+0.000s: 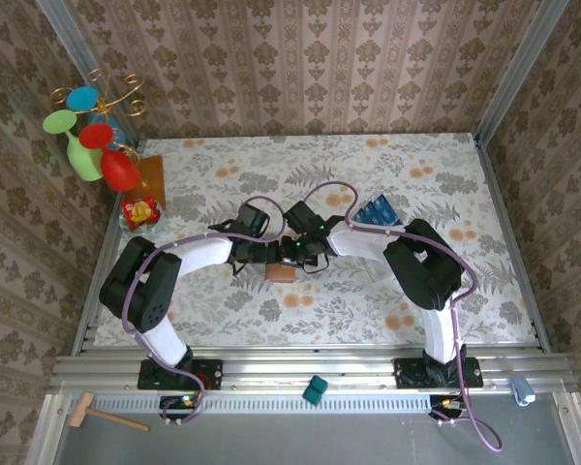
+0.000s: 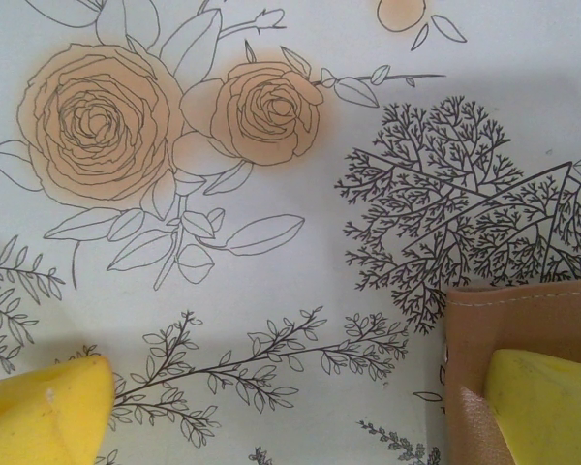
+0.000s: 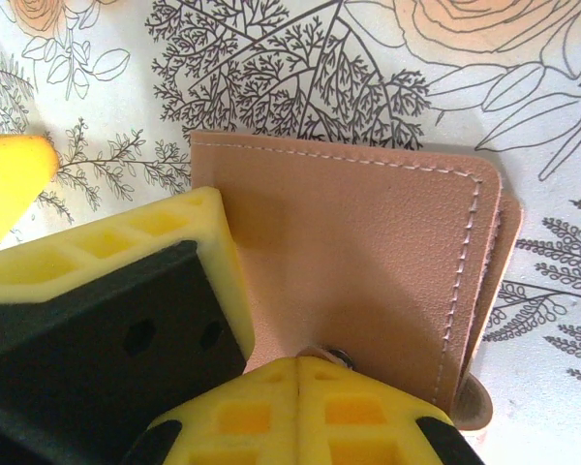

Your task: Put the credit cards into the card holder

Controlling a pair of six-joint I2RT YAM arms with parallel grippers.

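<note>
Card holder (image 3: 368, 252) lies folded on the bench (image 2: 300, 291). Left hand (image 2: 290, 417) is spread wide, one finger (image 2: 547, 407) over its corner — right hand (image 3: 300, 378) fully closed, tips at its edge.

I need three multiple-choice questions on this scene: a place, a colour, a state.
1. Where lies the pinkish-brown stitched leather-look wallet? A on the floral tablecloth; B in a tray; C held aloft.
2. What colour are the small glossy rectangular cards? A red; B blue; C green.
3. How stands the left gripper? A shut; B open; C gripping a card.
1 A, flat on the cloth; 2 B, the stack looks blue; 3 B, its yellow fingers stand far apart.
</note>
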